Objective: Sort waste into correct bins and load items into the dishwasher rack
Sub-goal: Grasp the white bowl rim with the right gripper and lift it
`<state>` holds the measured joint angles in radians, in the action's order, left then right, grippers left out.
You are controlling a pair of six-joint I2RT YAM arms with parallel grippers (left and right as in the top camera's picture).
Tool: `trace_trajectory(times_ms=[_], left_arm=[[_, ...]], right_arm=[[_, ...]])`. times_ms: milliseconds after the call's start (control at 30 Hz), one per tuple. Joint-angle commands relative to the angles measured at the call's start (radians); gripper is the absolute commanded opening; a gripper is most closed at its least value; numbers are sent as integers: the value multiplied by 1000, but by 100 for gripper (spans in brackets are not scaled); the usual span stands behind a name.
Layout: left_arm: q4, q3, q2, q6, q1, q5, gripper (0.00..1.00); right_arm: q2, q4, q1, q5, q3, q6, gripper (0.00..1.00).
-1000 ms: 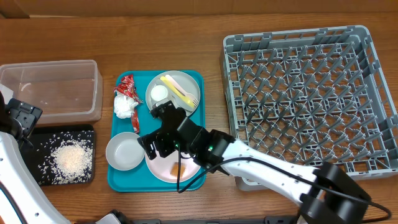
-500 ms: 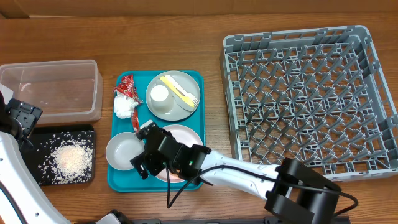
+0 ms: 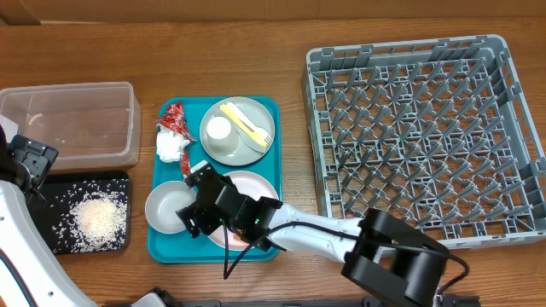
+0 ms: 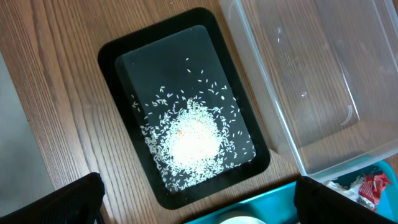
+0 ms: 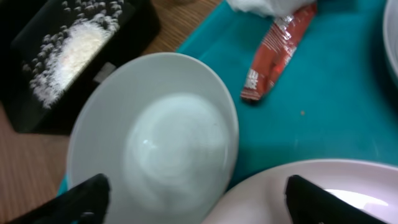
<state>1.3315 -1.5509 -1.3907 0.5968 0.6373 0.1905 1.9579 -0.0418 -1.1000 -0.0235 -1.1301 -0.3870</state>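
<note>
You are at a lab-style robot bench staged as a dish-clearing station. Here is what shows it: a wood-grain table (image 3: 256,60) carries a commercial grey dishwasher rack (image 3: 401,44) set straight on its top, a teal cafeteria tray (image 3: 160,246) of dishes (image 3: 243,152), a clear plastic tub (image 3: 134,128) and a black tray (image 4: 155,62) of loose rice (image 3: 95,217). A white, cabled robot arm (image 3: 324,228) reaches over the teal tray.
</note>
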Motion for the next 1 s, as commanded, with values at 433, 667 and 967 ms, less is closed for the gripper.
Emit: trace_trajectory(times_ms=[433, 667, 967], left_arm=[[1, -9, -3, 10, 3, -8, 100], [1, -9, -3, 10, 3, -8, 100], [1, -9, -3, 10, 3, -8, 100]], right_arm=[[74, -44, 9, -66, -77, 82, 77], [93, -59, 9, -65, -77, 108, 72], [114, -71, 9, -61, -77, 112, 52]])
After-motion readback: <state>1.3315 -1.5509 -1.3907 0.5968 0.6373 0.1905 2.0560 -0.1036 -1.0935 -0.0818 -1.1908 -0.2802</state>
